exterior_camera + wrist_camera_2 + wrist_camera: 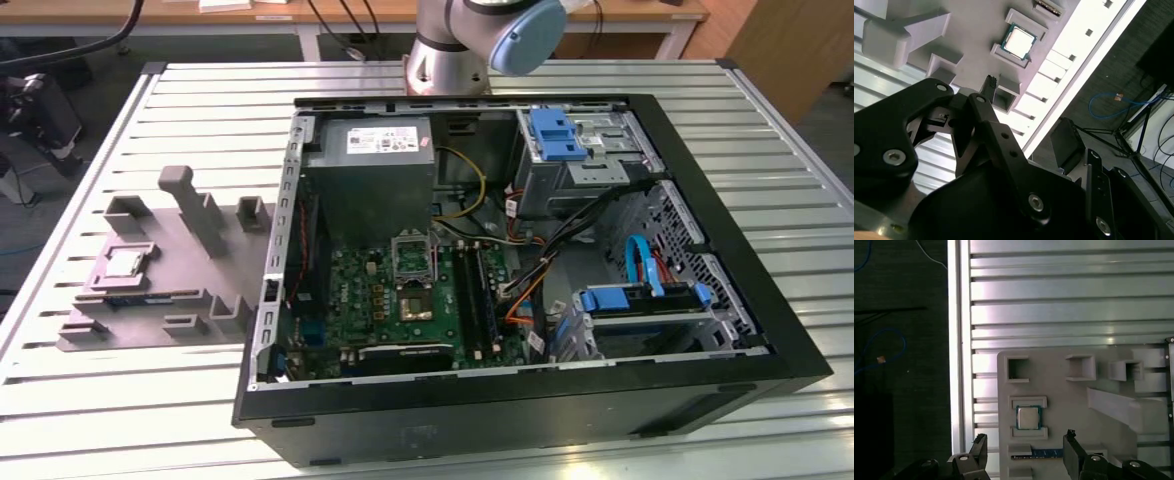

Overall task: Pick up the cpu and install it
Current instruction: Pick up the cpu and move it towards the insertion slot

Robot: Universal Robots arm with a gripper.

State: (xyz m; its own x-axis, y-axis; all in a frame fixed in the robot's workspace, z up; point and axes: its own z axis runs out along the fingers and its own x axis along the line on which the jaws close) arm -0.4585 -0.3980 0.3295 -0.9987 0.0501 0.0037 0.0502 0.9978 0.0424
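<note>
Black metal jaws stand spread wide in the first wrist view, the fingertips (979, 444) well apart with nothing gripped between them. Just past the tips, the cpu (1028, 418) lies flat, silvery top up, in a shallow square recess of the grey plastic tray (1064, 395), clear of the jaws. Low raised lips border the chip on two opposite sides, and its other two sides are open. Upright posts and boxy pockets rise from the tray further along, none right beside the chip. The tray's edge lies near the rim of the tabletop (1069, 290), past which is dark floor (904, 390). Beyond the tray, bare ribbed aluminium slats run free. In the exterior view the open computer case (534, 410) sits just beside the tray, on the exterior view's right of it, with its motherboard (400, 300) facing up.
</note>
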